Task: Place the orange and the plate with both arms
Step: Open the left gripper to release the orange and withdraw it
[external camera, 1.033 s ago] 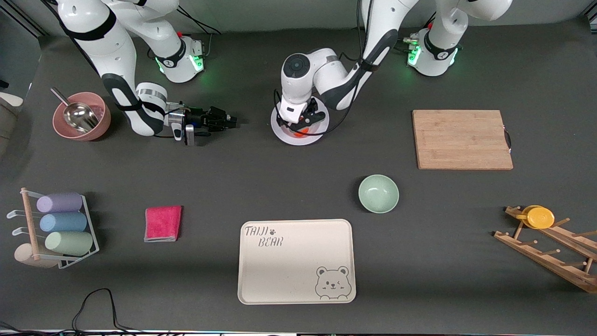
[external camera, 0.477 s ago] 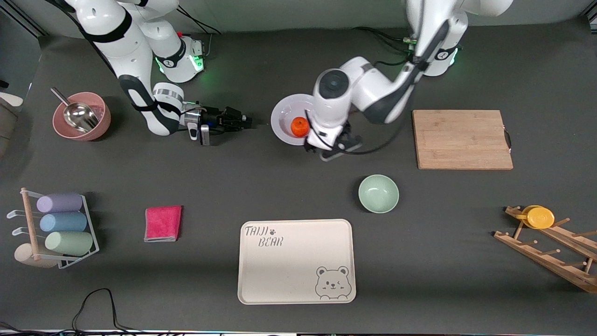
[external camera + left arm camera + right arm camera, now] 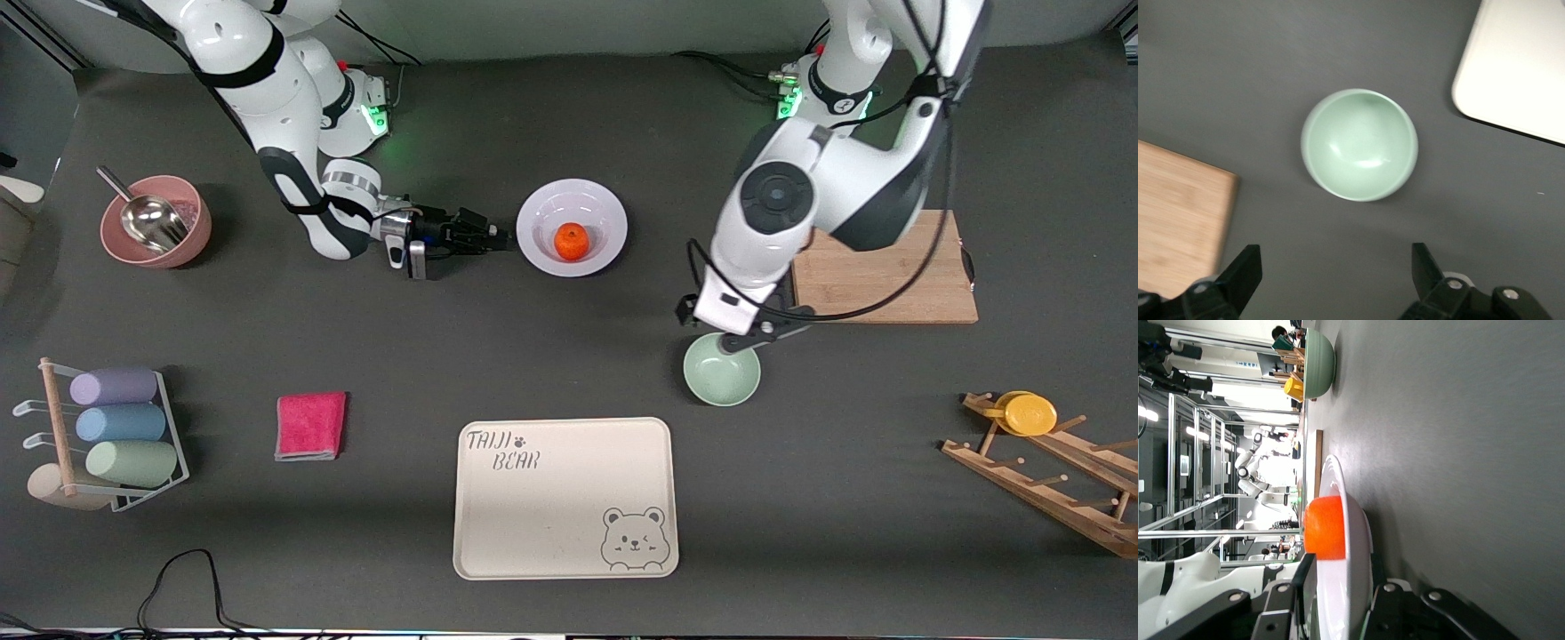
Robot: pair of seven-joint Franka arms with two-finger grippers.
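The cream tray (image 3: 565,499) read "TAIJI BEAR". The orange (image 3: 571,241) sat in the plate (image 3: 539,212). The left tool (image 3: 1333,283) hung spread over the green bowl (image 3: 722,370); the right tool (image 3: 1335,600) straddled the plate's rim, grip unclear.

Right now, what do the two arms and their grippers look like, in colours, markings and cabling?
Both are glossy white jointed arms with dark grey-black bands at the joints and green-lit bases. The left arm has a round dark cap on one joint and a black cable looping beside it. The right arm ends in a silver wrist ring. The left gripper and right gripper are black.
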